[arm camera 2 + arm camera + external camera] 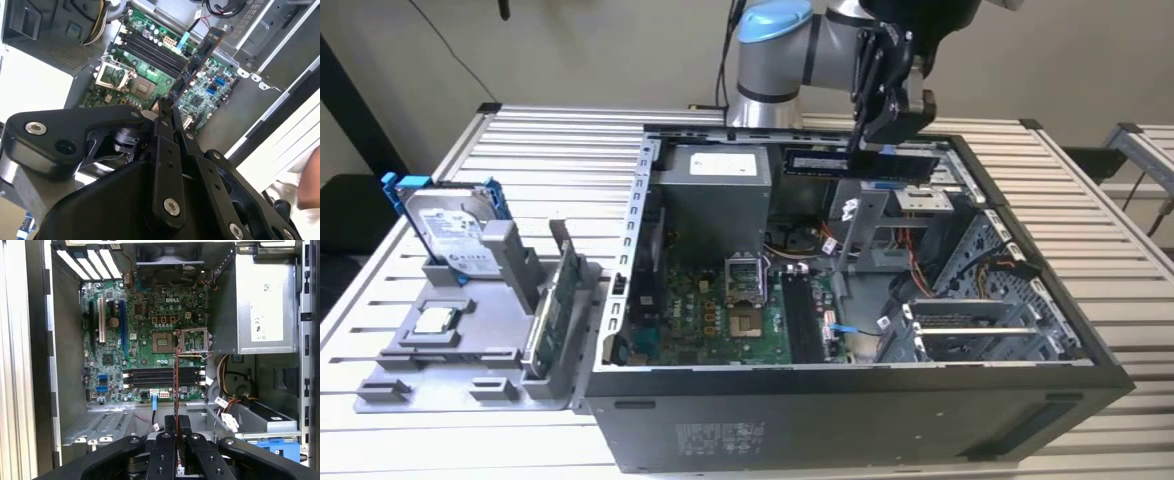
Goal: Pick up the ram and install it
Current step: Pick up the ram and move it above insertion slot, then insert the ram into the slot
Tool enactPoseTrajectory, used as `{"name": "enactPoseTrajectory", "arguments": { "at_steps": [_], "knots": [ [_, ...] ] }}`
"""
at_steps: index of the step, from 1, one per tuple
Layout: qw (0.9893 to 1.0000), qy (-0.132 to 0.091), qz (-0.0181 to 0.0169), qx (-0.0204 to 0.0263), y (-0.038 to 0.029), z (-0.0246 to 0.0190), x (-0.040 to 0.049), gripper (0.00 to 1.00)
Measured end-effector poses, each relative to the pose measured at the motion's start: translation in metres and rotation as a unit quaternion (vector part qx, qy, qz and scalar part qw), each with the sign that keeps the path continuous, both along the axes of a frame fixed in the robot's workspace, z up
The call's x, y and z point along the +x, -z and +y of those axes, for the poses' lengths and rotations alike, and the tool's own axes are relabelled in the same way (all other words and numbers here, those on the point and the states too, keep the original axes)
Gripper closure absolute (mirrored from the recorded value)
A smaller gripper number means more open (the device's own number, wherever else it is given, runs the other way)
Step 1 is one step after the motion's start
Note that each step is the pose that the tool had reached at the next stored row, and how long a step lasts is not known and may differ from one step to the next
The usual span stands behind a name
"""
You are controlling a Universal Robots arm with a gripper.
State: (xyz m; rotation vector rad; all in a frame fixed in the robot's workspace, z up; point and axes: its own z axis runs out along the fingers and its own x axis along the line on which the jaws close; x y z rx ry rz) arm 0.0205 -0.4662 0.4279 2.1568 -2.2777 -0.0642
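Note:
My gripper (881,148) hangs over the back of the open computer case (854,385), shut on the ram (834,162), a long dark strip held level above the case's upper rim. In the second wrist view the ram (200,57) sticks out from between the black fingers (172,125) toward the green motherboard (150,70). The first wrist view has the ram (176,385) edge-on as a thin line, crossing the dark memory slots (150,375) far below it. The gripper (177,422) clamps its middle. The same slots (801,320) lie on the case floor.
A grey power supply (714,190) and a drive cage (907,215) with loose cables stand inside the case. On the exterior view's left, a grey holder (414,385) carries a hard drive in a blue frame (454,235), a square silver chip (438,320) and a green board strip (558,310).

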Motion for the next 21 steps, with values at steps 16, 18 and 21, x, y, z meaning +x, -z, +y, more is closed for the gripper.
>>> {"name": "enactPoseTrajectory", "arguments": {
  "at_steps": [16, 18, 21],
  "knots": [
    [1.0, 0.0, 0.0, 0.0003, 0.0045, 0.0124, 0.0, 0.86],
    [1.0, 0.0, 0.0, 0.0002, 0.0045, 0.0126, 0.0, 0.86],
    [1.0, 0.0, 0.0, 0.0002, 0.0044, 0.0127, 0.0, 0.86]
  ]
}}
